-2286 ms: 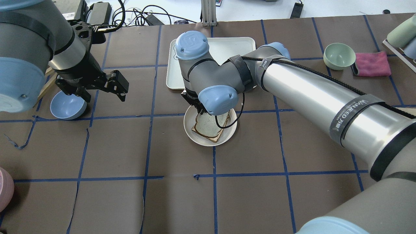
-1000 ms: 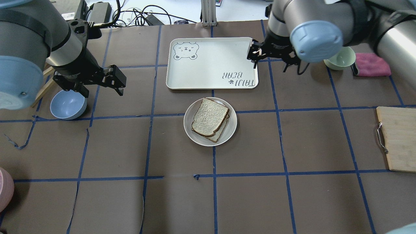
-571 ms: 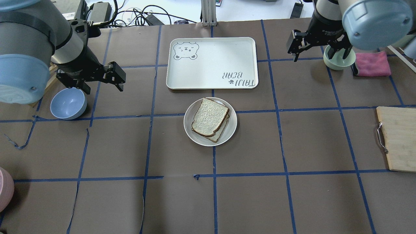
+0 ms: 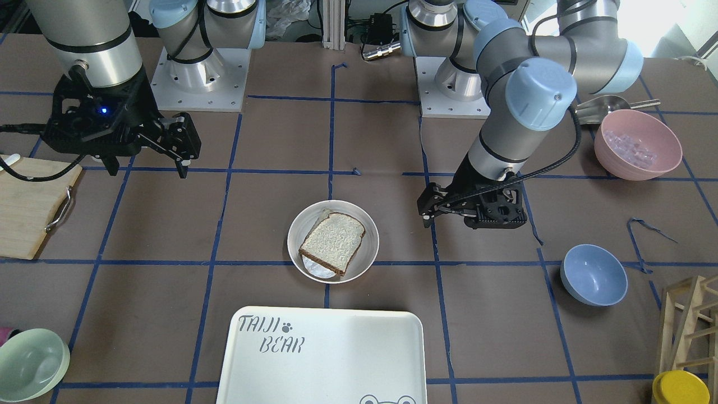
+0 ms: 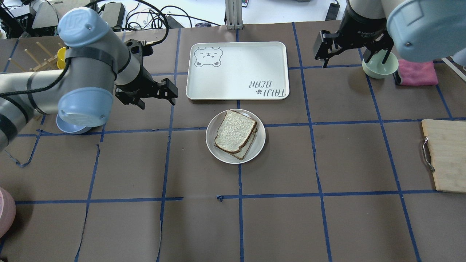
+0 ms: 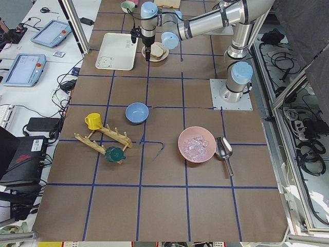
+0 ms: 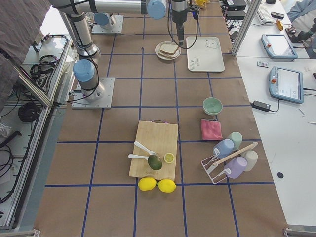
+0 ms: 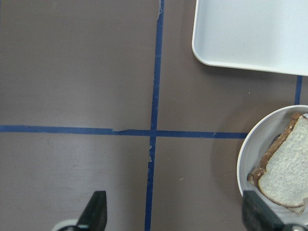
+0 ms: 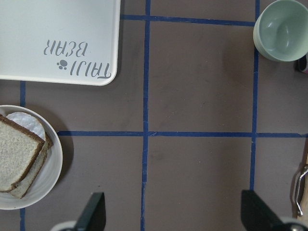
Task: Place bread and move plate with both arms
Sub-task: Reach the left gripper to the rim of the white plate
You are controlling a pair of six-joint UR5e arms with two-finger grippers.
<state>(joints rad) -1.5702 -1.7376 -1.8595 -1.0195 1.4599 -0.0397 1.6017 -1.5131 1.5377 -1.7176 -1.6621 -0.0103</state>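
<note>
Two slices of bread (image 5: 235, 130) with pale crumb and dark crust lie stacked on the round off-white plate (image 5: 213, 146) at the table's middle; a white patch shows beneath them. The bread (image 4: 334, 241) and plate (image 4: 367, 255) also show in the front view. My left gripper (image 5: 156, 97) is open and empty, hovering to the left of the plate; its wrist view shows the plate (image 8: 244, 163) at the right edge. My right gripper (image 5: 346, 51) is open and empty at the back right, beside the green bowl; its wrist view shows the plate (image 9: 52, 173) at the lower left.
The white "TAIJI BEAR" tray (image 5: 236, 69) lies just behind the plate. A pale green bowl (image 5: 380, 67) and a pink cloth (image 5: 417, 72) are at the back right. A wooden cutting board (image 5: 444, 156) is at the right edge. A blue bowl (image 4: 593, 275) sits under my left arm.
My right arm left the second slice on the plate and withdrew to the back right. My left arm has swung in, its open gripper now nearer the plate.
</note>
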